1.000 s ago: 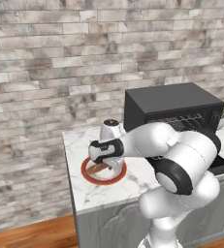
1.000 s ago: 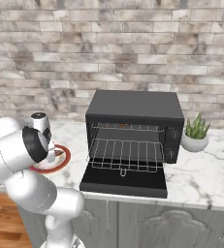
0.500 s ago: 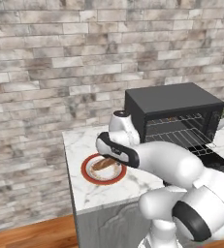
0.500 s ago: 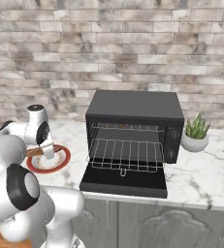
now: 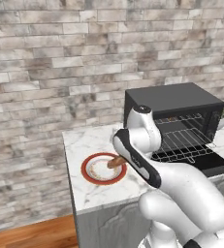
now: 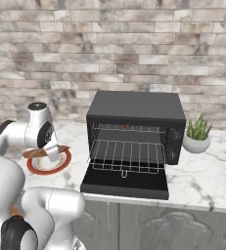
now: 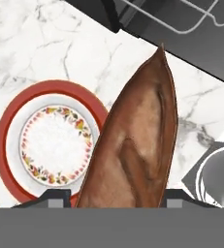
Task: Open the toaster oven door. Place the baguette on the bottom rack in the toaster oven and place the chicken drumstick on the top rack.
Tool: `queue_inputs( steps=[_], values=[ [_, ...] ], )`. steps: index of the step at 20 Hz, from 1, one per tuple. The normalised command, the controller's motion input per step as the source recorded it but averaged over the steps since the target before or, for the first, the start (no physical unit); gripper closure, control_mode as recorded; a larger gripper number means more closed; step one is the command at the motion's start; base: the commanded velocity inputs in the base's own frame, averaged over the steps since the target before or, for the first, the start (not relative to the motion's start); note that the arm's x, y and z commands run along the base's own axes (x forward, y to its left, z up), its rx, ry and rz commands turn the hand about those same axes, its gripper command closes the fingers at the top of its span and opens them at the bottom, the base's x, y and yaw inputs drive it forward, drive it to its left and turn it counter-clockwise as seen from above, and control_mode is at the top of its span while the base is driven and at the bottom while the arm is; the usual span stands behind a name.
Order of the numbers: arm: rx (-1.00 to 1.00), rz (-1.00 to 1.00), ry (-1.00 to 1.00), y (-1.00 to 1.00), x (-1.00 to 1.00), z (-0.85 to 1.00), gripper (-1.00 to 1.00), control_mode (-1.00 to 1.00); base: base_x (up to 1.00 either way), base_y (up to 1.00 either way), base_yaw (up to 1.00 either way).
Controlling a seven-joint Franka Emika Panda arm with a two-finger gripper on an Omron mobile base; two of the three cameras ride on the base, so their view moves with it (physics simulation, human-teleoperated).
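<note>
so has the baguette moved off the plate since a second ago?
Yes. The baguette, held in the end effector, has lifted off the plate in the right base view, toward the toaster oven.

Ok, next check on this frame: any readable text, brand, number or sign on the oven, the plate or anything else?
None readable.
toaster oven: plain black casing, no brand; the knob panel on its right front is too dark to show any markings.
plate: only a floral ring pattern, no lettering.
baguette, plant pot: unmarked.
</note>
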Motion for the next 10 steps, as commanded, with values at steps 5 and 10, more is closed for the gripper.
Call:
queue_inputs(
  steps=[5,10],
  values=[
    [0.00,-0.11,-0.02,-0.55,-0.27,0.37,1.00,-1.00,0.00,0.00,0.00],
    [0.00,-0.12,0.00,-0.68,-0.13,0.30,1.00,-1.00,0.00,0.00,0.00]
  ],
)
